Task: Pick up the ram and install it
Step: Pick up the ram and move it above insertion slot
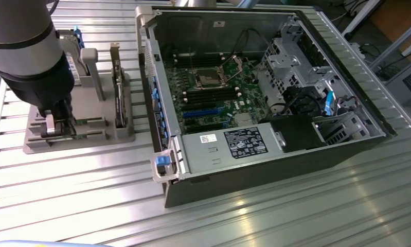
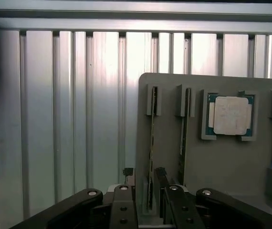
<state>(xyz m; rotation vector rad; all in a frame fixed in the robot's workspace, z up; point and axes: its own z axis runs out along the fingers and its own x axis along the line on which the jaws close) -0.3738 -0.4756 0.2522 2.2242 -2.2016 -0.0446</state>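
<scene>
At the grey holder [image 1: 88,141] on the exterior view's left, the gripper [image 1: 57,126] stands low over the front slots, arm upright above it.

Gripper state: open, nothing held. In the wrist view one finger sits on each side of the near end of the ram [image 2: 151,143]. Whether a pad touches the board cannot be told.

Ram position: in its holder slot, standing on its long edge and seen edge-on. Its long axis runs straight away from the gripper along the slot, so the jaws close across its thin faces. Judged well aligned for a grasp, which is not yet made.

Adjacent items: a second thin board [image 2: 183,129] stands in the next slot, just beside and parallel. The processor chip [image 2: 230,116] lies flat in a recess beyond it. A dark expansion card [image 1: 120,98] stands further along the holder.

Surface: ribbed aluminium surface [image 1: 260,216], reflective. The open computer case [image 1: 212,177] lies beside the holder, motherboard [image 1: 219,100] exposed.

Room: frame legs and equipment beyond the exterior view's right edge.
</scene>
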